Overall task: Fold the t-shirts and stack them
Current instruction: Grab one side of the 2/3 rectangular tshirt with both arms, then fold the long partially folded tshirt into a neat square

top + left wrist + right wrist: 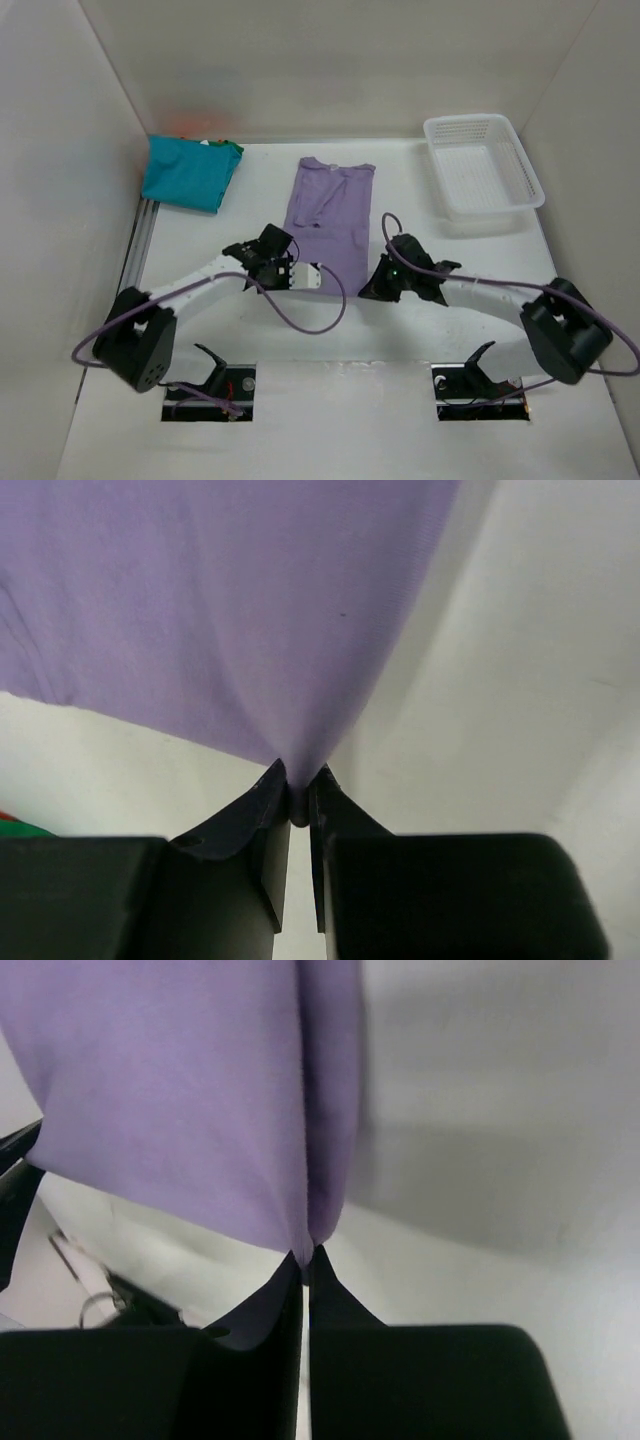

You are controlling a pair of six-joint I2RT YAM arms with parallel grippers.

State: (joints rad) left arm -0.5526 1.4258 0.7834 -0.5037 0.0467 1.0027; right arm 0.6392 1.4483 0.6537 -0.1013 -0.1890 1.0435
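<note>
Both clenched on cloth. The left end effector (pixel 298 800) has its jaws pinched tight on a corner of the lavender shirt (pixel 330 215), and the fabric gathers to a point at the fingertips and fans out away from them. The right end effector (pixel 305 1260) is the same, jaws nearly touching, with a thin fold of the same shirt nipped between the tips. In the top view the lavender shirt lies mid-bench as a long narrow strip running front to back, collar end at the far side and near hem at the two arms. The left arm is on its near-left corner and the right arm on its near-right corner, and the two wrists angle in toward each other. I can't tell from these views whether the near hem is off the bench (pixel 300 400) or flat on it. The teal shirt (pixel 188 172) sits folded at the back-left corner, well apart from the arms, with an edge of the green shirt (pixel 233 148) showing at its far-right corner. The white lattice basket (pixel 470 122) is at back right, with nothing visible inside.
</note>
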